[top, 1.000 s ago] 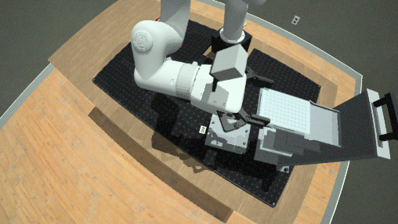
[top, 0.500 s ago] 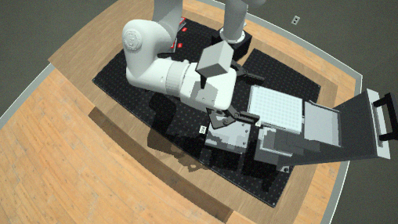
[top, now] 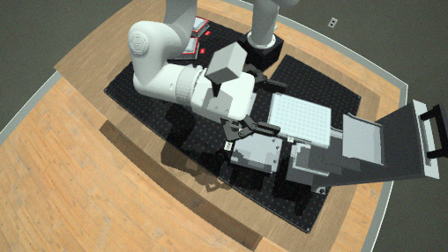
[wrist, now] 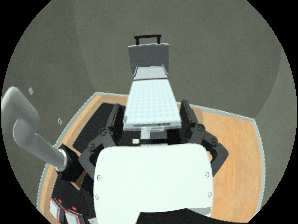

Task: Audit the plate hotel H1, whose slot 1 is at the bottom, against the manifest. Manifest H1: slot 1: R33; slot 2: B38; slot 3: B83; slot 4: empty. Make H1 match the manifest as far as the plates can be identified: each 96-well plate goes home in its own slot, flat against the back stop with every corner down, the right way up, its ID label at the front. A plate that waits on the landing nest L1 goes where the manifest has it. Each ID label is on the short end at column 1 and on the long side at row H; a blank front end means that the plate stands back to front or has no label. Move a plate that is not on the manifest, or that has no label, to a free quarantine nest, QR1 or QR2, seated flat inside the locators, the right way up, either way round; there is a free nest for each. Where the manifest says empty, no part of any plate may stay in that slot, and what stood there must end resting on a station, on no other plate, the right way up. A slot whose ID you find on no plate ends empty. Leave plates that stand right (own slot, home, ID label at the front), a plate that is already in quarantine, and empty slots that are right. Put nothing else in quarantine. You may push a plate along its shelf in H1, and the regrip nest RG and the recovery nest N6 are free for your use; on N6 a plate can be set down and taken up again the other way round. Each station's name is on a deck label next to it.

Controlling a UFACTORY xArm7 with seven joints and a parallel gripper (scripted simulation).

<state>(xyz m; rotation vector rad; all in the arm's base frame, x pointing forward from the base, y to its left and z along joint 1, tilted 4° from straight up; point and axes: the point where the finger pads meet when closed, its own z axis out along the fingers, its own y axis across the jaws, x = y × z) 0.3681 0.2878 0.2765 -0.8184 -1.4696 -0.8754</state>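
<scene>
The gripper (top: 270,106) sits just right of the frame's centre in the top view, at the end of the white arm (top: 168,79) that reaches in from the upper left, and its jaws stand wide, clamped on the near end of a white 96-well plate (top: 301,120), one dark finger (top: 271,84) on the plate's upper edge and the other on its lower edge. The plate is held flat with its wells up, above the black deck mat (top: 132,94), and stretches to the right from the gripper toward the plate hotel (top: 403,141), the dark grey tower with a black handle (top: 434,132) at the right edge of the frame; whether the plate's far end touches the hotel cannot be told from here. A pale shelf or plate (top: 362,138) juts from the hotel just right of the held plate. Below the gripper, a grey nest (top: 257,151) stands on the mat, and a second grey station (top: 309,165) lies to its right, at the hotel's foot. At the upper left, partly behind the arm, two red-edged nests (top: 198,26) show. In the wrist view the plate (wrist: 152,104) runs straight up from between the fingers to the hotel (wrist: 150,56) at top centre; no label on it can be read
</scene>
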